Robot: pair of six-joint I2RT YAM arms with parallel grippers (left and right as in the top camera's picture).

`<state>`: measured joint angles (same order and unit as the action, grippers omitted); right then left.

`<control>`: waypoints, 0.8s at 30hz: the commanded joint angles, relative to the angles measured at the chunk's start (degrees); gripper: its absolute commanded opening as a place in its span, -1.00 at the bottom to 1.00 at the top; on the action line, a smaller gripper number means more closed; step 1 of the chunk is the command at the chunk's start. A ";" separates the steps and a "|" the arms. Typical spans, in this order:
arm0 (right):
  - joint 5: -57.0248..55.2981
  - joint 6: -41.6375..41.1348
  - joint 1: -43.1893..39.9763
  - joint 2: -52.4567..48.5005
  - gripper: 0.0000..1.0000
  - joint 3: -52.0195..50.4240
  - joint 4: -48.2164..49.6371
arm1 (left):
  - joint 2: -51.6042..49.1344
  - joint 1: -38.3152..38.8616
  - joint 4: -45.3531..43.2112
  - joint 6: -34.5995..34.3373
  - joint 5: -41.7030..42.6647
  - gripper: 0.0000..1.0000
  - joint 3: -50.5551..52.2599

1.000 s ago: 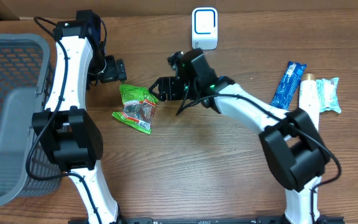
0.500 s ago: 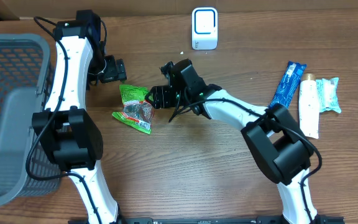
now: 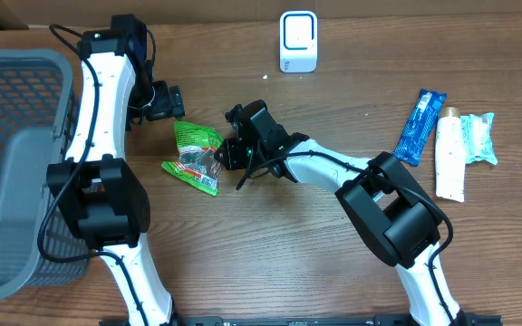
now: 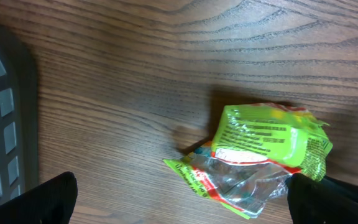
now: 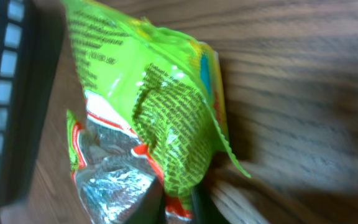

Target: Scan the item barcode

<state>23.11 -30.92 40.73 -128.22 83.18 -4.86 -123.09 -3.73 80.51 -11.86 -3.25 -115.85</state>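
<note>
Surface: you are looking down on a brown wood-grain surface (image 3: 270, 263), with both arms reaching in from its near edge.
Item: the green snack packet (image 3: 194, 154) lies flat, left of the surface's middle and nearer the far edge than the near one.
Item look: its upper part is bright green with small print. Its lower part is clear film with red trim and dark contents.
Barcode: you cannot pick one out in any view; only fine print shows on the green face.
Right pincer: your right pincer (image 3: 224, 152) is clamped on the packet's right-hand edge. In the right wrist view its dark fingertips (image 5: 154, 211) pinch the crinkled rim at the bottom of the picture.
Left pincer: your left pincer (image 3: 176, 101) has its jaws spread wide and holds nothing. It sits beyond the packet's far side, near it but apart. In the left wrist view the packet lies on the wood ahead of the tips, toward the right one.
Scanner: the white scanner (image 3: 298, 41) stands at the far edge, about midway along it and well apart from the packet.
Basket: a grey mesh basket (image 3: 7, 100) fills the left edge, beside the left arm.
Right edge: a blue wrapper (image 3: 420, 125), a white tube (image 3: 449, 158) and a teal packet (image 3: 481, 138) lie side by side, with the tube between the other two.
</note>
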 commanded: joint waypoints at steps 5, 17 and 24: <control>-0.39 -6.69 -3.17 1.77 -0.93 1.14 -8.24 | 1.36 0.74 -0.04 -0.59 0.24 1.00 -0.11; -20.59 -9.99 -5.99 14.56 -0.93 1.14 -30.80 | 1.36 0.74 -0.02 -0.59 0.22 0.99 -0.11; -15.63 -5.16 -5.99 17.66 -0.63 1.14 -43.87 | 1.36 0.74 -0.04 -0.59 0.24 0.99 -0.11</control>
<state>6.46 -38.89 34.61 -112.75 84.09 -45.19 -123.09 -3.73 80.49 -11.86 -3.25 -115.85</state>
